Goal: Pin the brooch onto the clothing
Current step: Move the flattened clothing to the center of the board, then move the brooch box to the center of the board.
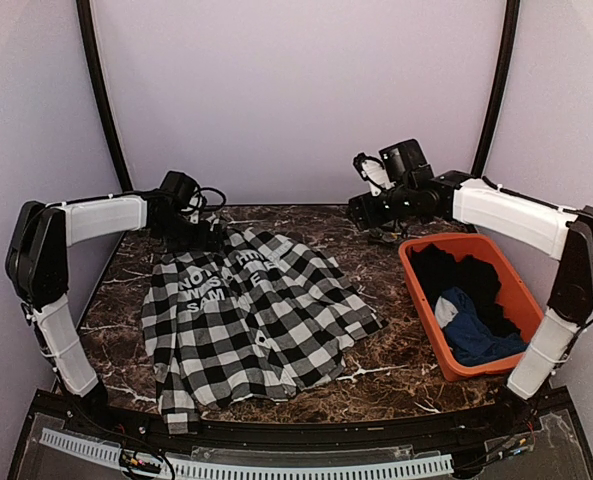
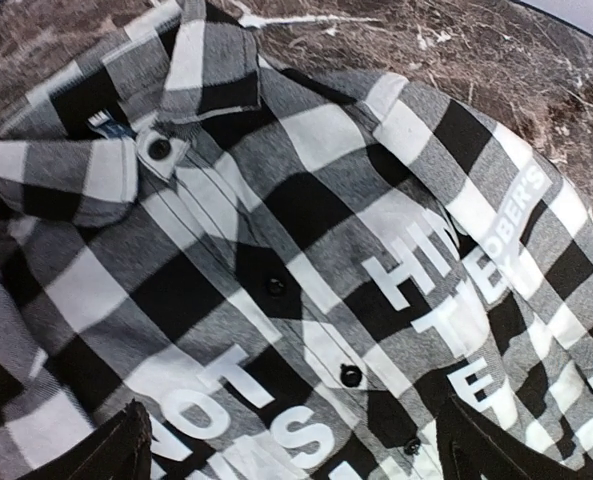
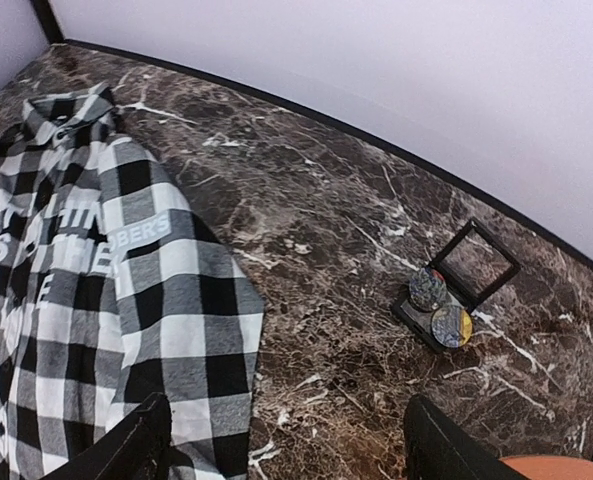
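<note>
The clothing, a black-and-white checked shirt [image 1: 251, 310] with white block lettering, lies spread flat on the marble table. It fills the left wrist view [image 2: 276, 220], collar and buttons up. My left gripper [image 2: 296, 462] hovers open over its collar end [image 1: 198, 238], nothing between the fingers. Two round brooches [image 3: 428, 290] [image 3: 452, 326] rest on a small open black case [image 3: 466, 290] at the back of the table [image 1: 386, 237]. My right gripper [image 3: 286, 452] hangs open above bare marble between the shirt's edge and the case, also seen from above [image 1: 364, 210].
An orange bin [image 1: 521, 295] at the right holds dark clothes and a plain blue garment [image 1: 471, 330]. The enclosure's walls stand close behind the case. The marble tabletop [image 3: 336, 230] shows between shirt and bin.
</note>
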